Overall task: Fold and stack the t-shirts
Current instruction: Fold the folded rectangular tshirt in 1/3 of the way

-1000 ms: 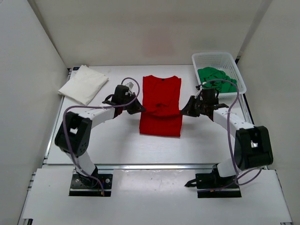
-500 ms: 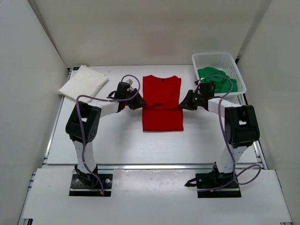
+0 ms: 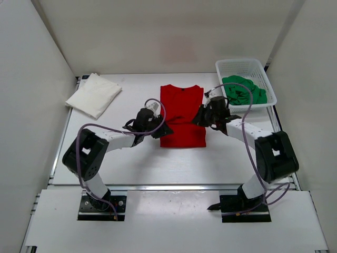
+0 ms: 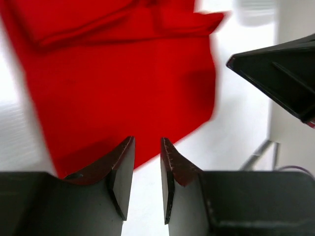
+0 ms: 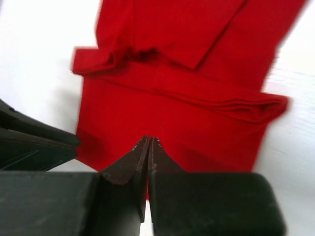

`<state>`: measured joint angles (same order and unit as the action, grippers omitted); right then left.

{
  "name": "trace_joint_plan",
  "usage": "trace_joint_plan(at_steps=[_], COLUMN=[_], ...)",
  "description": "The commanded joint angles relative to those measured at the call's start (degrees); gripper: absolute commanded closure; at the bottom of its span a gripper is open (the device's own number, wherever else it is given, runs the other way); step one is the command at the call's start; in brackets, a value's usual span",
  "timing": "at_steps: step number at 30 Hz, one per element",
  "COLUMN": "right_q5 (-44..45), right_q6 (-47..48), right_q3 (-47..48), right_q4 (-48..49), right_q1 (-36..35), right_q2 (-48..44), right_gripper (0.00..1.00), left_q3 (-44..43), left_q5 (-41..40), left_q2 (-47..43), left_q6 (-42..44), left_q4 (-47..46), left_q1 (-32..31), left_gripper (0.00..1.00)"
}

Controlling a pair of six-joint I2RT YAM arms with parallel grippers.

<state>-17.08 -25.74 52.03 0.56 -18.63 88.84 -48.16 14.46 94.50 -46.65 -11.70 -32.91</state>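
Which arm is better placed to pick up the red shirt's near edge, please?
Left, probably: the left gripper is open at the red shirt's near corner, while the right gripper is shut, farther up its side.

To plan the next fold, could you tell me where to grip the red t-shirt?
Grip the two near corners, one tool each, coming in low from the near side. The red t-shirt lies flat, sleeves folded in, collar far, hem folded up to the middle, so the near edge is a fold; the left tool is by one corner.
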Motion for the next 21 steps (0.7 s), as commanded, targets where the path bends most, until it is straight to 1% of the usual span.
trace_joint_plan(at_steps=[1,3,5,10,14,16,19,21], right_q5=[-0.5,-0.67,-0.5,-0.32,1.26,2.4,2.31,1.01], right_q6=[2.62,2.88,2.71,2.01,2.18,2.44,1.22,1.04], right_q3=[2.89,4.39,5.97,9.05,11.5,12.39,17.04,22.82], right_q4=[1.9,2.6,3.13,3.93,3.23,4.54,6.38,5.78], right_q1=[-2.72,-4.83,-5.36,-4.49,-3.96,-3.08,-1.06,0.26], right_q2=[6.24,9.06,11.87,15.83,19.78,21.02,23.04,25.32], right_gripper=[1.0,1.0,1.0,1.0,1.0,1.0,1.0,1.0], left_q3=[1.84,1.58,2.72,6.05,9.74,10.63,11.77,11.86], left_q5=[-0.13,-0.57,-1.36,-0.48,0.13,0.22,0.66,1.27], left_q2=[3.23,3.76,3.67,3.5,2.89,2.36,0.86,-1.24], left_q6=[-0.28,-0.19,0.16,-0.28,-0.19,-0.54,-0.8,-0.72], left_q4=[-1.48,-1.47,-1.65,-2.79,-3.68,-4.81,-4.47,-3.68], left_q1=[0.74,0.47,0.13,0.04,0.03,-0.05,0.3,-0.67], left_gripper=[0.63,0.64,0.64,0.64,0.65,0.65,0.65,0.65])
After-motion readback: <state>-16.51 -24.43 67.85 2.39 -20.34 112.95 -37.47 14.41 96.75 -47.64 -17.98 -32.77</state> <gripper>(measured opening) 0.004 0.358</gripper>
